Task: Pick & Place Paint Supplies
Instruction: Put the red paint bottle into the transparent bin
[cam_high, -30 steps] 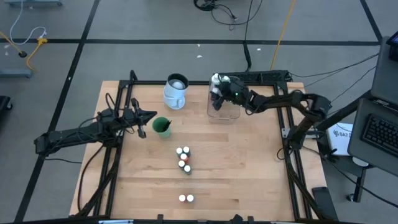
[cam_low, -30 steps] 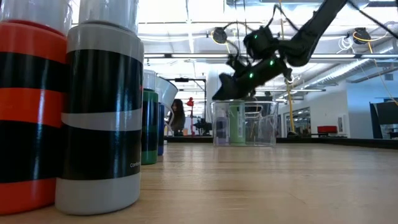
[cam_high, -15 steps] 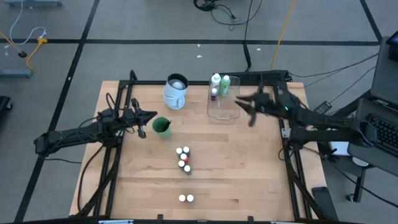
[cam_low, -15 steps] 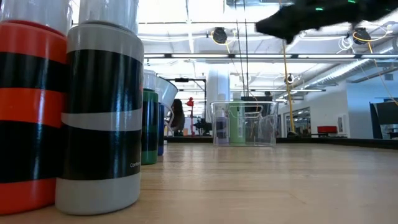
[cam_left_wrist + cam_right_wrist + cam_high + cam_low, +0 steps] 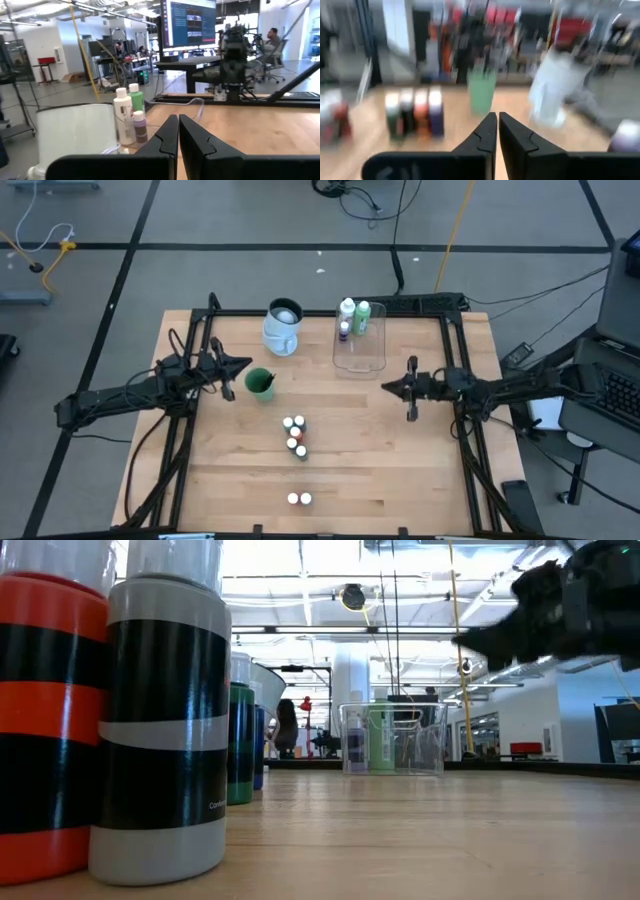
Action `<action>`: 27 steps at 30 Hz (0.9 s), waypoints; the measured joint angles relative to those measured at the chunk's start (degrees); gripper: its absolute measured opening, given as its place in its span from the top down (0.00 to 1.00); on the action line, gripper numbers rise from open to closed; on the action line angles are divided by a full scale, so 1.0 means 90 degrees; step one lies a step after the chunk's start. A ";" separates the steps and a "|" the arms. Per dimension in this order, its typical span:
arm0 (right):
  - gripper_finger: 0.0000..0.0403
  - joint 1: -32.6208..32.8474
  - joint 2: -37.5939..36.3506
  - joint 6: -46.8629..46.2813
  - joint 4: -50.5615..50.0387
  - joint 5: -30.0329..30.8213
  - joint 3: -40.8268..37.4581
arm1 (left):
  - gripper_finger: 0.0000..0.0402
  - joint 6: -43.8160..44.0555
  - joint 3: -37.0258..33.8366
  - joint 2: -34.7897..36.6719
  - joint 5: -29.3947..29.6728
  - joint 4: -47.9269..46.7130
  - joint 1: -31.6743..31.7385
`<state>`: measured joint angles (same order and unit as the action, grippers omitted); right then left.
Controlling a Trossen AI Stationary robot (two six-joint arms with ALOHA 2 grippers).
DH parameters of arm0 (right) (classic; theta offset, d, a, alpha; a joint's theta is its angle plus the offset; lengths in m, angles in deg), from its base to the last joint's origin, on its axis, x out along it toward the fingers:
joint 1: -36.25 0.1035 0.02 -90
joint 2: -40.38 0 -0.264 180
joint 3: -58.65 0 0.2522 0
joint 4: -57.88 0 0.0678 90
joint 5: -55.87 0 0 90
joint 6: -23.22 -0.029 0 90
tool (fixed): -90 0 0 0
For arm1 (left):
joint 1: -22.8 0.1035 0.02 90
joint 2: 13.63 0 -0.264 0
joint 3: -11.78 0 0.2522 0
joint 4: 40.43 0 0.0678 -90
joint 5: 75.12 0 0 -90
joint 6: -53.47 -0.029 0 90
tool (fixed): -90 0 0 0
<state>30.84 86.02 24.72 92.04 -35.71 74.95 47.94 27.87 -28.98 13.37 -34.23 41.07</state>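
Right gripper [image 5: 410,390] hangs beside the tray [image 5: 361,352], jaws clenched on nothing, likely between picks. Tray holds three bottles [image 5: 352,315]; small bottles [image 5: 296,435] wait mid-table. Left gripper [image 5: 228,372] idles clenched, empty, by green cup [image 5: 260,383].

White bottle [image 5: 347,308]; green bottle [image 5: 362,311]; green cup [image 5: 260,382]; clear tray [image 5: 362,356].

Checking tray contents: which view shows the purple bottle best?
Left wrist view: the purple bottle stands close and sharp beside the white bottle. High view shows it as a tiny speck in the tray. Low view shows it far off through the tray wall. Right wrist view is blurred.
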 joint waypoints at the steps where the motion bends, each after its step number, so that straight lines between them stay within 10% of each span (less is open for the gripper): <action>1: 0.98 0.0073 0.0142 0.0085 -0.0045 -0.0001 0.0083 | 0.95 -0.0005 0.0000 0.0000 0.0039 0.0006 0.0001; 11: 0.99 0.0452 0.1036 0.1098 -0.0757 -0.0172 0.1097 | 0.95 -0.0113 0.0000 -0.0002 0.0121 -0.0217 -0.0001; 27: 0.99 -0.0389 -0.1335 0.1319 -0.2046 -0.1387 0.0908 | 0.95 0.0365 0.0000 -0.0001 0.0123 -0.0258 -0.0001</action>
<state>27.34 74.01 36.59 73.62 -48.20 83.12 51.22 27.87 -28.99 14.48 -36.55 41.06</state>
